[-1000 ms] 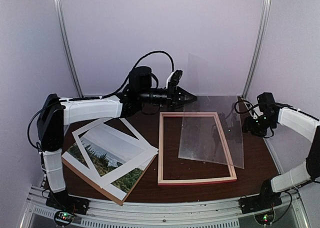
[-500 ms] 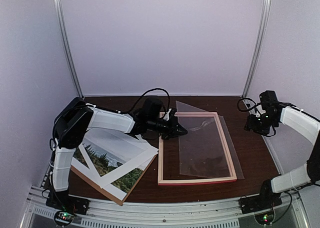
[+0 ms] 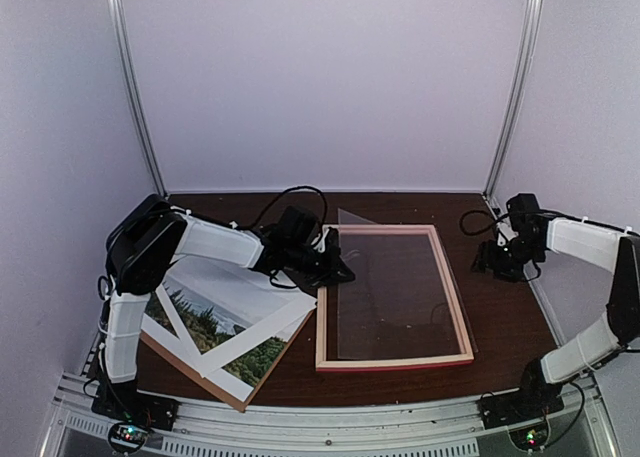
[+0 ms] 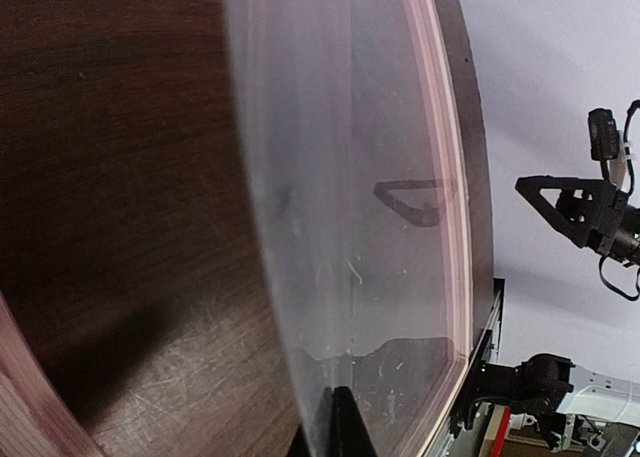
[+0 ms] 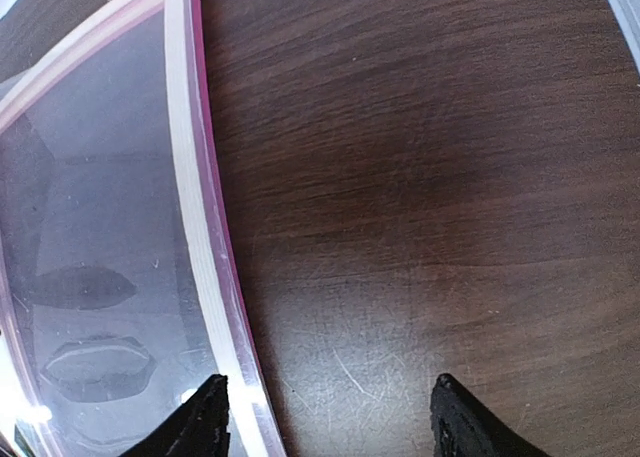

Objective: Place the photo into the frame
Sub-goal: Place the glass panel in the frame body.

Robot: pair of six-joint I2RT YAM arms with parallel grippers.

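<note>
Clear pane [image 3: 395,297] is held in frame [image 3: 395,361] by pinching left fingers [image 4: 345,427]; right fingers [image 5: 205,422] are spread. Release, then photo [image 3: 205,322] pickup, is judged next.

A clear sheet [image 3: 395,297] lies almost flat on the dark wooden table [image 3: 510,317], just toward three o'clock of its middle. At eight o'clock a white mat [image 3: 285,312] sits askew above a brown backing board [image 3: 190,370]. Pale lilac walls [image 3: 320,77] and metal uprights [image 3: 130,87] close it in.
</note>
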